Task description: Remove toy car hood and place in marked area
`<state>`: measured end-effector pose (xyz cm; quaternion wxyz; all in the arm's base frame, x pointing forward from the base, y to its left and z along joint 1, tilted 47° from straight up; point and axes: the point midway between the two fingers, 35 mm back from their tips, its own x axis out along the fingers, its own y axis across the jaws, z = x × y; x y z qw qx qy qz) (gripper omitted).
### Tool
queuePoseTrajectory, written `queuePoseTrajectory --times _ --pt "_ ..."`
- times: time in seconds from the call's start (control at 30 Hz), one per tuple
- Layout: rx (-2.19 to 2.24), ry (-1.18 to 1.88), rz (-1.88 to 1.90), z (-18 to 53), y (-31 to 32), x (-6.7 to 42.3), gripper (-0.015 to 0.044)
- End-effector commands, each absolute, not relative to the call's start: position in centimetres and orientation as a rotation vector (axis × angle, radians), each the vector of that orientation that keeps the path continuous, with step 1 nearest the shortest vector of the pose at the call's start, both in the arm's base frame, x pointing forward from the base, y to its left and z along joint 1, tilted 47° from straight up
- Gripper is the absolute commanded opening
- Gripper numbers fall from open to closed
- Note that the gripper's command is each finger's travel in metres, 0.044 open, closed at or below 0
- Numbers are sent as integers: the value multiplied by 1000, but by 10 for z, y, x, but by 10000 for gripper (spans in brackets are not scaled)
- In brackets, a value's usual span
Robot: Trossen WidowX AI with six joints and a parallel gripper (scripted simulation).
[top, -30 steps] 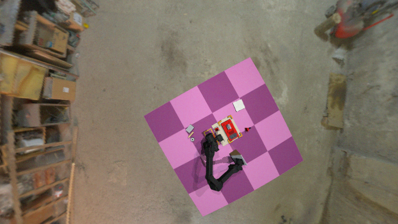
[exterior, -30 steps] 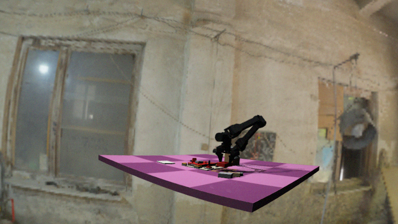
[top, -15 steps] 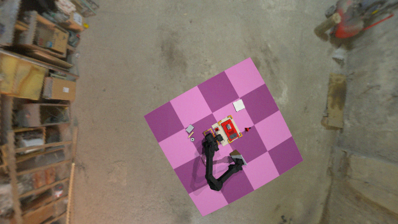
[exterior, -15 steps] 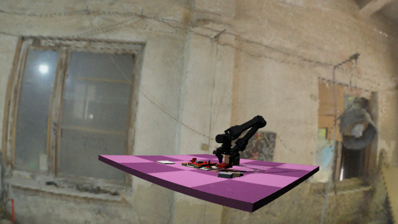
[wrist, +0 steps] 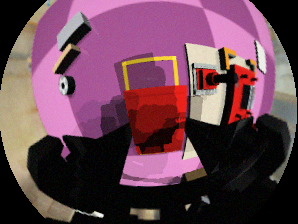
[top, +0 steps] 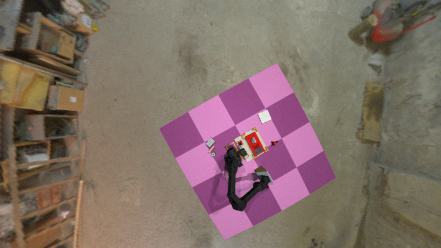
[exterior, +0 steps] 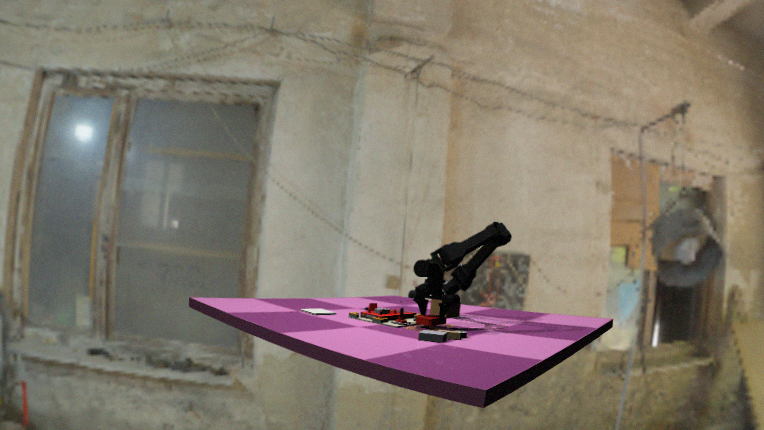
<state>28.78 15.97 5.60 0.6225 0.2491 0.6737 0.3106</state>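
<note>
On pink checkered table (wrist: pixel 133 23), flat red blocky hood (wrist: pixel 156 119) in clenched end effector (wrist: pixel 157 163).

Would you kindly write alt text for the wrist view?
The gripper holds the red hood low over the yellow-outlined area on the pink table. The car on its base lies to the right; small loose parts to the left.

I see a red hood (wrist: pixel 156 123), a yellow-outlined marked area (wrist: pixel 150 71) (at twelve o'clock), a pink-and-purple chequered worktop (top: pixel 212 116), black fingers.
</note>
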Motion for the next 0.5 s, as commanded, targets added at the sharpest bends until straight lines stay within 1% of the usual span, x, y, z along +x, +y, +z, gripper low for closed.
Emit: queuePoseTrajectory --times 0.0,0.47 --pt "578 1549 715 55 162 287 0" --pt "578 1549 715 50 167 286 0"
